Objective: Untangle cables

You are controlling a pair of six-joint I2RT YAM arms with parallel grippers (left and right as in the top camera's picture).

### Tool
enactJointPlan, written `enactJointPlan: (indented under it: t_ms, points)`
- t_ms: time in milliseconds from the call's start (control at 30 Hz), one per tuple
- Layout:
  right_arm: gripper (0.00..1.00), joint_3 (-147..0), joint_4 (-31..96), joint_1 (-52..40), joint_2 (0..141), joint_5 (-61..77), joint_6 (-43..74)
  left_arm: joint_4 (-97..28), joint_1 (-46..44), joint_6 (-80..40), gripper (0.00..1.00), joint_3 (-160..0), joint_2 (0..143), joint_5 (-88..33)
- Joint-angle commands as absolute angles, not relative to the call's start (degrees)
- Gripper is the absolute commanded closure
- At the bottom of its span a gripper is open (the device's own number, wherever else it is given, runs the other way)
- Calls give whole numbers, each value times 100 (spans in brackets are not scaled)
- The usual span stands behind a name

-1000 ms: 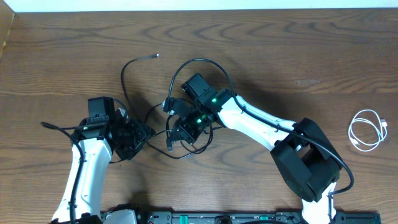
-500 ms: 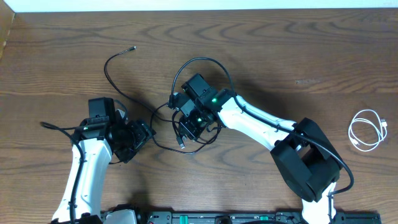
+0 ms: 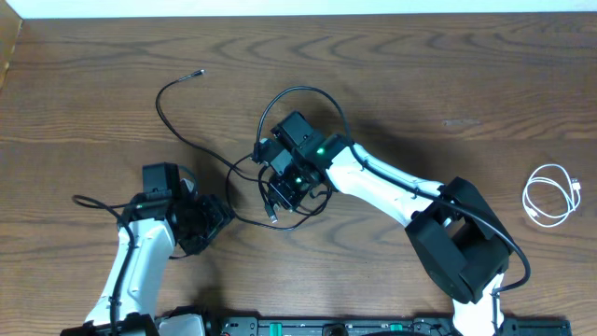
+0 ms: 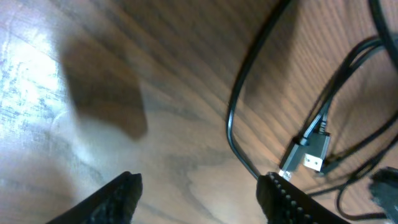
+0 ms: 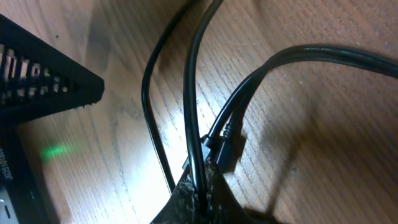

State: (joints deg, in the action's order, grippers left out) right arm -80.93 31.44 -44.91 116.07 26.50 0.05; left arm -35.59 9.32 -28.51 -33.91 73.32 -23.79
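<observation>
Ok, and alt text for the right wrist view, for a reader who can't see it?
Close-up of the right gripper shut on a thin black cable that runs up across the wooden table. Just right of it, two small black plugs sit side by side, with more black cables looping past.

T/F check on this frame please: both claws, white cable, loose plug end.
1. The right claw is shut on a black cable. True.
2. The left claw grips a cable. False: it is open and holds nothing.
3. The white cable lies coiled at the far right, apart from the black cable. True.
4. The loose plug end lies beside the white cable. False: it lies at the back, left of the middle, beyond the left claw.
</observation>
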Motion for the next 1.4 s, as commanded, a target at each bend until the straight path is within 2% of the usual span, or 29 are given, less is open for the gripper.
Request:
enactJointPlan:
  t_ms: [0, 100, 167, 233, 267, 567, 833, 1367]
  points:
    - [99, -8082, 3129, -4613, 11522, 2495, 84, -3225, 956, -2816, 44, -3116, 7306, -2324]
    - [99, -8082, 3118, -4665, 11522, 2495, 84, -2934, 956, -2816, 55, -2958, 7306, -2324]
    - [99, -8082, 3107, -4694, 11522, 2493, 82, -2810, 956, -2814, 66, -2882, 7310, -2322]
    - [99, -8082, 3107, -4698, 11522, 2493, 84, -2738, 956, -2816, 87, -2829, 7310, -2320]
    - [99, -8082, 3105, -4698, 11522, 2493, 82, -2727, 956, -2821, 92, -2810, 7310, -2279]
    - [99, -8082, 3107, -4698, 11522, 2473, 84, -2659, 956, -2836, 93, -2733, 7310, -1988]
    - [99, -8082, 3109, -4698, 11524, 2410, 82, -2248, 956, -3103, 92, -2733, 7310, -3085]
    - [99, -8082, 3107, -4698, 11524, 2408, 82, -1612, 956, -3225, 92, -2733, 7988, -3098]
